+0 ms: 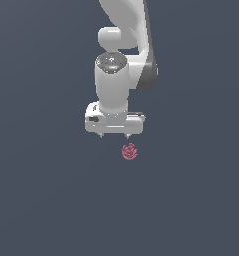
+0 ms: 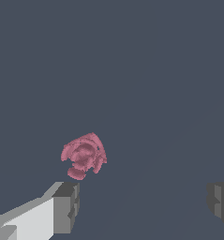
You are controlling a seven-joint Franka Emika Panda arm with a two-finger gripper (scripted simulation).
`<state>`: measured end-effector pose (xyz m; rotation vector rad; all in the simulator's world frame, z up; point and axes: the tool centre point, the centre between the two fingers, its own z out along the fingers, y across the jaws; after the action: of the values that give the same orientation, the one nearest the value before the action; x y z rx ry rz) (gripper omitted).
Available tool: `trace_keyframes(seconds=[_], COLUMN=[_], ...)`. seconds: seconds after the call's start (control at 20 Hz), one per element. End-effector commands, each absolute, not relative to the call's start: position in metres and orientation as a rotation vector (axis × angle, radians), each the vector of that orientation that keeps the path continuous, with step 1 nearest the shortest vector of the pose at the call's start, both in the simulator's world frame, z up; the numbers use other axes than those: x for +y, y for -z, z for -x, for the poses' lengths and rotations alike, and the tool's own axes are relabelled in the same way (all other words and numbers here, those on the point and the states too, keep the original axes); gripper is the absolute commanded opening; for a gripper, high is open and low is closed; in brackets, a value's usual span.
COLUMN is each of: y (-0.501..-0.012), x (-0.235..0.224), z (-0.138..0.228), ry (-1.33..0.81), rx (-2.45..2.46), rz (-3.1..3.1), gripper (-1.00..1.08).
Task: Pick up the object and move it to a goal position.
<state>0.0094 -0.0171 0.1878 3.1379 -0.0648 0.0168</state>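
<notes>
White gripper [image 1: 114,136], jaws spread wide & empty, frame center; pinkish-red lumpy object [image 1: 129,151] just below-right, on gray surface [image 1: 41,200].

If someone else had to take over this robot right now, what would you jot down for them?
Gripper: open and empty; the fingers stand wide apart.
Object: the small pinkish-red lump lies on the floor, loose, not between the fingers. In the exterior view it sits just below the gripper and slightly toward that view's right.
Done: nothing grasped yet.
Left: line up over the object, lower, close on it, lift it and carry it to the goal. No goal marker shows in either view.
</notes>
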Motion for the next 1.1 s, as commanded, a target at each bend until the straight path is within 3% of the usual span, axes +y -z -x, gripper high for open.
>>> trace_keyframes(seconds=[0.0, 1.05], y=[-0.188, -0.100], x=[-0.016, 0.045], z=[-0.009, 0.001], ry=[-0.017, -0.001], rx=[-0.062, 0.528], rz=[-3.138, -3.094], gripper=[1.00, 1.00])
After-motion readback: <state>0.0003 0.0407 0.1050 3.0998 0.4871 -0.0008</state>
